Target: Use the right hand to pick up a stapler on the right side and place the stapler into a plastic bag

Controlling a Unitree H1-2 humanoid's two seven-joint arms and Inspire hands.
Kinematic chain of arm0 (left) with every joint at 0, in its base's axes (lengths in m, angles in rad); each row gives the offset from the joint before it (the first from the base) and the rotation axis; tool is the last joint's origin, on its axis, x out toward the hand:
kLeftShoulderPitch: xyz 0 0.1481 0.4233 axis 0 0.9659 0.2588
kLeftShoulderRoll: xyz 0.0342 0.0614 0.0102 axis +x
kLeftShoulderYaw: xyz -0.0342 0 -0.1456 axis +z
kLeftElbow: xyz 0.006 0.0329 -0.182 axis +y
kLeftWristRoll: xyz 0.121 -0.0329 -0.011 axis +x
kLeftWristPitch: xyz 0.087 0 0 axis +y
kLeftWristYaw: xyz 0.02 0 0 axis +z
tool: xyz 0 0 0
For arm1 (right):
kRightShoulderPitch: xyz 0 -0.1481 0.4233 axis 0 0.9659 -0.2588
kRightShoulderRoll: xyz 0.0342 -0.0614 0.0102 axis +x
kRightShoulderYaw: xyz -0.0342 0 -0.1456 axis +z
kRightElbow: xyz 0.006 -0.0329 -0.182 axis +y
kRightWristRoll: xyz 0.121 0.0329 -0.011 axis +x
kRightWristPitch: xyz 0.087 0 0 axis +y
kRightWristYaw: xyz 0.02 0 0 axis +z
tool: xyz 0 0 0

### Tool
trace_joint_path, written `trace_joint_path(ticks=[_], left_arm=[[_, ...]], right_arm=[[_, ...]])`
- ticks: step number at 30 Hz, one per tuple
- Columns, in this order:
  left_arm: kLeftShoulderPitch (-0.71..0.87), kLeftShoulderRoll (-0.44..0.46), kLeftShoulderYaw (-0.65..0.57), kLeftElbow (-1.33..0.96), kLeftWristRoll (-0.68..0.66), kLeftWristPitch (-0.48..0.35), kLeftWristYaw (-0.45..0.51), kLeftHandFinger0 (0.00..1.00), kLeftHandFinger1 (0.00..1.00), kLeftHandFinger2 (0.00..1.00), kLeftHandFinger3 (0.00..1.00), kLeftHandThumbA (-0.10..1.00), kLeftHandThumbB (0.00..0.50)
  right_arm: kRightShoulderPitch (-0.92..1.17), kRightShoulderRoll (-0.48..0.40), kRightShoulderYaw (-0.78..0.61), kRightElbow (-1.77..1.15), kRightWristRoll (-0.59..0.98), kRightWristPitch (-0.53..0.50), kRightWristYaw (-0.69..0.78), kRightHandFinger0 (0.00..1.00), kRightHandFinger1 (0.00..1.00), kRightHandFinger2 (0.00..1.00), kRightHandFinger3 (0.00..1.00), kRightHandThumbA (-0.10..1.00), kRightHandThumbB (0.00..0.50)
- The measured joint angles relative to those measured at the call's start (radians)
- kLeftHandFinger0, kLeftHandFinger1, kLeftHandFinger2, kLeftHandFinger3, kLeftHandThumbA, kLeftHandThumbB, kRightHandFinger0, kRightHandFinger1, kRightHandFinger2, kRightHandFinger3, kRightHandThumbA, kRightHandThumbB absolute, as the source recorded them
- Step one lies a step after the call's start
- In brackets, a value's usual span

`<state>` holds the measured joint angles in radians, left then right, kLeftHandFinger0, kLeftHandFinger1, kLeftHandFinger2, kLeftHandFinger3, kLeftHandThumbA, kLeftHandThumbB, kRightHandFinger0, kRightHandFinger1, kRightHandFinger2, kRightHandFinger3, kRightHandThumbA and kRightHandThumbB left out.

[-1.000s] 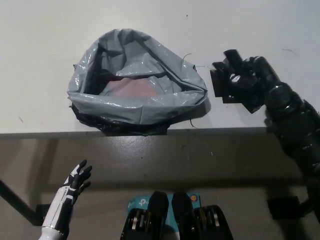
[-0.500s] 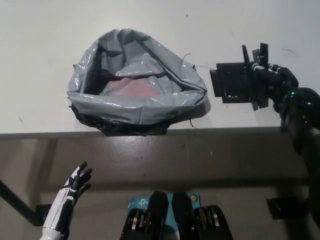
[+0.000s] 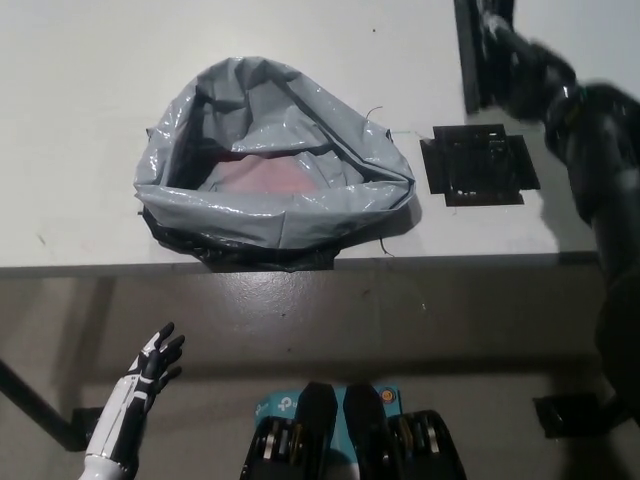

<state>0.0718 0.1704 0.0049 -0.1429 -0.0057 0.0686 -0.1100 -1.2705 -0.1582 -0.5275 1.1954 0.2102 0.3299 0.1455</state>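
**Head view, transfer stage.** Your right hand (image 3: 522,62) is over the far right corner of the surface (image 3: 80,90). Its fingers are wrapped round a dark upright bar that reads as the stapler (image 3: 470,55). The outline is blurred and the bar runs off the top of the picture, so you cannot tell exactly how the grip sits. The hand is plainly closed on the bar and on nothing else, and the stapler appears to be clear of the surface rather than resting on it.

The plastic bag (image 3: 270,170) lies toward the near edge, left of the middle, well apart from the stapler. It is grey and glossy, its mouth gapes upward, and a pinkish patch shows inside. Its dark underside overhangs the near edge slightly.

A black flat pad (image 3: 480,165) lies on the surface just right of the bag, between the bag and your right arm, with nothing on it.

Your left hand (image 3: 150,375) rests below the near edge at the lower left, fingers spread and holding nothing.

**Progress:** the pick-up looks done, and the placing is not yet done, since the bag shows no stapler.

**What is left, by judgement:**
- Carry the stapler toward the near left until it is above the bag's mouth.
- Lower it past the rim.
- Release it.

The soft, slumped rim nearest you is the part most likely to catch
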Motion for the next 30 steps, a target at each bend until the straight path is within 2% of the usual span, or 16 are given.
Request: trace_joint_path(ticks=[3, 8, 10, 11, 12, 13, 14, 15, 16, 19, 20, 22, 25, 27, 28, 30], left_arm=[[0.0, 0.001, 0.0, -0.002, 0.001, 0.0, 0.0, 1.0, 1.0, 1.0, 1.0, 1.0, 0.0], [-0.001, 0.002, -0.001, -0.004, 0.001, 0.0, -0.001, 1.0, 1.0, 1.0, 1.0, 1.0, 0.0], [0.0, 0.002, -0.002, -0.004, 0.001, 0.001, -0.001, 1.0, 1.0, 1.0, 1.0, 1.0, 0.0], [-0.001, 0.002, -0.003, -0.004, 0.002, 0.001, -0.001, 1.0, 1.0, 1.0, 1.0, 1.0, 0.0], [-0.001, 0.002, -0.003, -0.006, 0.002, 0.002, -0.001, 1.0, 1.0, 1.0, 1.0, 1.0, 0.0], [-0.001, 0.002, -0.003, -0.007, 0.002, 0.003, -0.001, 1.0, 1.0, 1.0, 1.0, 1.0, 0.0], [-0.001, 0.003, -0.004, -0.008, 0.002, 0.004, -0.001, 1.0, 1.0, 1.0, 1.0, 1.0, 0.004], [-0.002, 0.003, -0.004, -0.009, 0.003, 0.005, -0.001, 1.0, 1.0, 1.0, 1.0, 1.0, 0.001], [-0.002, 0.003, -0.004, -0.009, 0.003, 0.005, -0.001, 1.0, 1.0, 1.0, 1.0, 1.0, 0.0], [-0.002, 0.006, -0.005, -0.011, 0.004, 0.007, -0.002, 1.0, 1.0, 1.0, 1.0, 1.0, 0.005], [-0.003, 0.007, -0.006, -0.011, 0.003, 0.007, -0.003, 1.0, 1.0, 1.0, 1.0, 1.0, 0.006], [-0.005, 0.009, -0.008, -0.011, 0.003, 0.007, -0.006, 1.0, 1.0, 1.0, 1.0, 1.0, 0.041], [-0.008, 0.015, -0.016, -0.011, 0.008, 0.007, -0.01, 1.0, 1.0, 1.0, 1.0, 1.0, 0.023], [-0.01, 0.021, -0.021, -0.011, 0.013, 0.007, -0.013, 1.0, 1.0, 1.0, 1.0, 1.0, 0.013], [-0.01, 0.021, -0.021, -0.011, 0.013, 0.007, -0.013, 1.0, 1.0, 1.0, 1.0, 1.0, 0.005], [-0.012, 0.026, -0.031, -0.011, 0.024, 0.007, -0.014, 1.0, 1.0, 1.0, 1.0, 1.0, 0.001]], right_arm=[[-0.041, 0.012, 0.035, -0.017, 0.006, 0.017, 0.008, 0.0, 0.15, 0.54, 0.73, 0.09, 0.196], [-0.091, 0.039, 0.106, -0.031, 0.009, 0.043, 0.018, 0.0, 0.2, 0.59, 0.75, -0.05, 0.195], [-0.102, 0.055, 0.125, -0.031, 0.009, 0.047, 0.017, 0.0, 0.23, 0.64, 0.79, 0.01, 0.191], [-0.105, 0.063, 0.132, -0.031, 0.009, 0.048, 0.017, 0.0, 0.28, 0.67, 0.67, 0.09, 0.208], [-0.108, 0.074, 0.151, -0.031, 0.007, 0.048, 0.018, 0.0, 0.28, 0.68, 0.71, 0.09, 0.205], [-0.109, 0.082, 0.18, -0.031, 0.001, 0.047, 0.02, 0.0, 0.3, 0.7, 0.62, 0.07, 0.201], [-0.11, 0.087, 0.193, -0.031, -0.001, 0.047, 0.021, 0.0, 0.32, 0.72, 0.41, 0.05, 0.21], [-0.11, 0.101, 0.224, -0.031, -0.009, 0.046, 0.022, 0.0, 0.32, 0.73, 0.41, 0.1, 0.212], [-0.11, 0.101, 0.224, -0.031, -0.009, 0.046, 0.022, 0.0, 0.33, 0.75, 0.51, 0.11, 0.219], [-0.115, 0.137, 0.328, -0.021, -0.049, 0.043, 0.018, 0.0, 0.36, 0.77, 0.63, 0.14, 0.225], [-0.117, 0.143, 0.347, -0.017, -0.057, 0.043, 0.016, 0.0, 0.35, 0.76, 0.75, 0.15, 0.23], [-0.123, 0.161, 0.399, -0.007, -0.08, 0.042, 0.013, 0.0, 0.27, 0.66, 0.79, 0.17, 0.237], [-0.132, 0.189, 0.501, 0.011, -0.129, 0.03, 0.003, 0.0, 0.27, 0.57, 0.75, 0.27, 0.223], [-0.139, 0.202, 0.581, 0.026, -0.169, 0.01, -0.005, 0.04, 0.33, 0.62, 0.68, 0.31, 0.223], [-0.139, 0.202, 0.581, 0.026, -0.169, 0.01, -0.005, 0.08, 0.46, 0.74, 0.54, 0.29, 0.222], [-0.142, 0.212, 0.697, 0.029, -0.239, -0.026, -0.019, 0.08, 0.46, 0.72, 0.45, 0.3, 0.213]])
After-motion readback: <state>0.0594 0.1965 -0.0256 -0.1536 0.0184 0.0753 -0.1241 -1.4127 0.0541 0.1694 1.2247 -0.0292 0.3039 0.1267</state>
